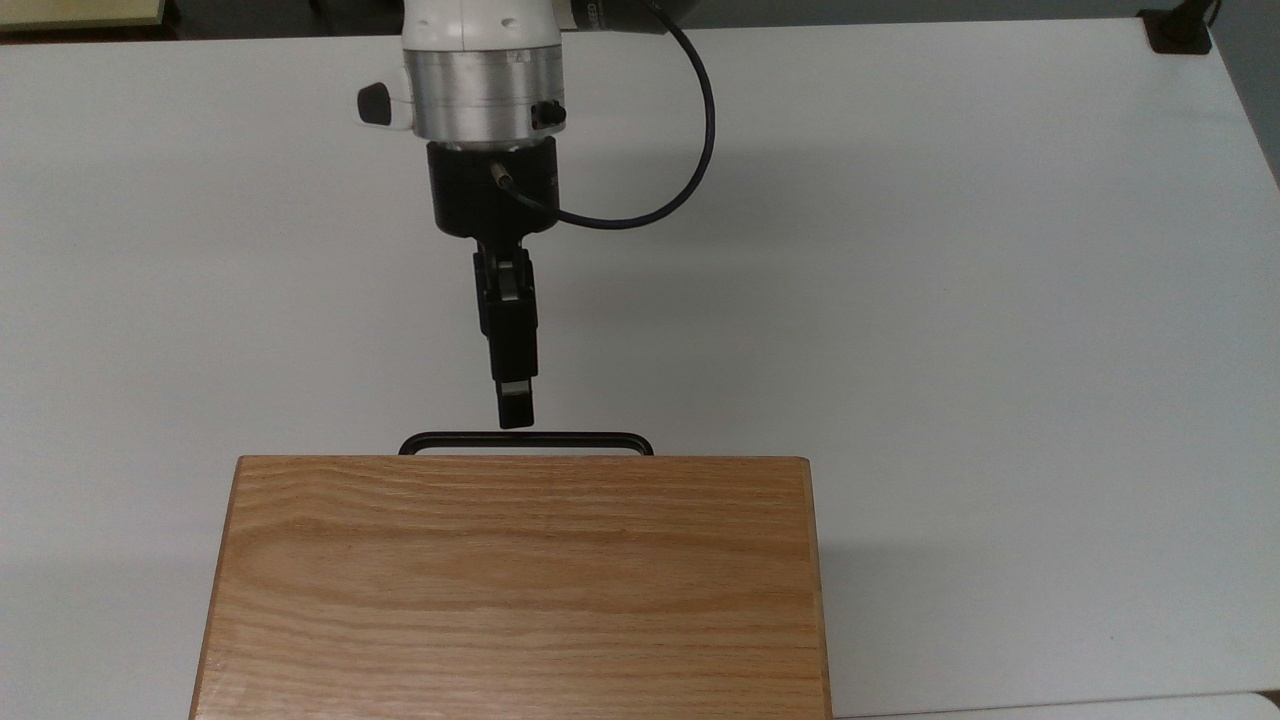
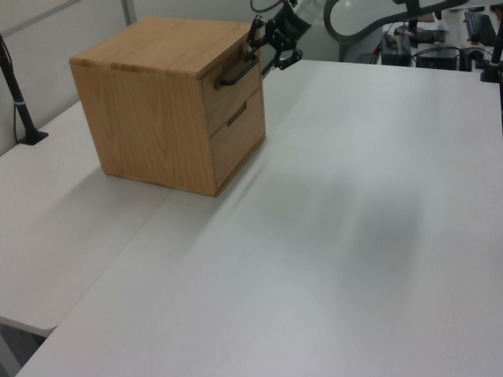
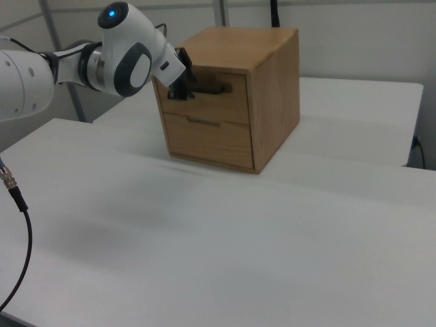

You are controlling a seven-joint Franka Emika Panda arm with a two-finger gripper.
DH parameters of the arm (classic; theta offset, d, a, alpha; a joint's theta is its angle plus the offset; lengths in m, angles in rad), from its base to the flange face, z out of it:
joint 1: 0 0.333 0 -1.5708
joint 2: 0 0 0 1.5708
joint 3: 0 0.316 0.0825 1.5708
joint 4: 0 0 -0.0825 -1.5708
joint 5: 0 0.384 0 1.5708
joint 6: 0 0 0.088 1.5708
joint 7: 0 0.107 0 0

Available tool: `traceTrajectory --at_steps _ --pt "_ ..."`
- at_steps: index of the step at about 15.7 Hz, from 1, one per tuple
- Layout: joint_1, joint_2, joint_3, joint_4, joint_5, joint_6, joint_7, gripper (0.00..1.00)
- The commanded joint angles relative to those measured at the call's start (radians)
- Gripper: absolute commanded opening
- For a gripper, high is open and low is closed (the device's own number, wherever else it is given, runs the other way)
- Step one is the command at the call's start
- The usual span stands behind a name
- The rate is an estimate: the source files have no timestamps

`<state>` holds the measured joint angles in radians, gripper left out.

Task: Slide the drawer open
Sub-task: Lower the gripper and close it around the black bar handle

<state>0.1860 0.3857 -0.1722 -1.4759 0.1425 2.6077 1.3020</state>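
The drawer point(image 3: 228, 95) is the upper of two in a light oak cabinet point(image 1: 515, 590) and sits flush with the cabinet front. Its black bar handle point(image 1: 525, 438) pokes out past the cabinet top in the top view, and the handle point(image 2: 238, 72) also shows in the left view. My gripper point(image 1: 516, 415) is open, one finger above the other, with its tips just short of the handle's middle. In the left view the gripper point(image 2: 265, 52) hangs right by the handle's far end. In the right view the gripper point(image 3: 185, 88) covers the left end of the handle point(image 3: 216, 88).
The cabinet stands on a wide white table point(image 1: 950, 300). A lower drawer point(image 2: 237, 132) with a small pull sits under the upper one. A black cable point(image 1: 690, 150) loops off the wrist. A black clamp point(image 1: 1178, 30) is at the table's far corner, and a black post point(image 2: 17, 98) stands behind the cabinet.
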Motion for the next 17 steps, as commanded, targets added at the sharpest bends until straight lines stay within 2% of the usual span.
traceTrajectory --at_steps 1,8,9,10,13,14,16,17 --pt "0.012 0.033 -0.02 0.02 0.014 0.081 0.013 0.51" --pt "0.015 0.078 -0.02 0.019 0.008 0.117 0.006 0.5" --pt "0.015 0.078 -0.02 0.017 0.006 0.117 0.003 0.45" --pt "0.016 0.076 -0.02 0.014 0.006 0.115 -0.006 0.35" --pt "0.018 0.064 -0.02 0.006 0.006 0.115 -0.029 0.23" --pt "0.019 0.053 -0.02 -0.007 0.006 0.114 -0.032 0.14" --pt "0.02 0.021 -0.01 -0.046 0.005 0.112 -0.056 0.07" --pt "0.018 -0.007 -0.007 -0.076 0.008 0.112 -0.079 0.07"
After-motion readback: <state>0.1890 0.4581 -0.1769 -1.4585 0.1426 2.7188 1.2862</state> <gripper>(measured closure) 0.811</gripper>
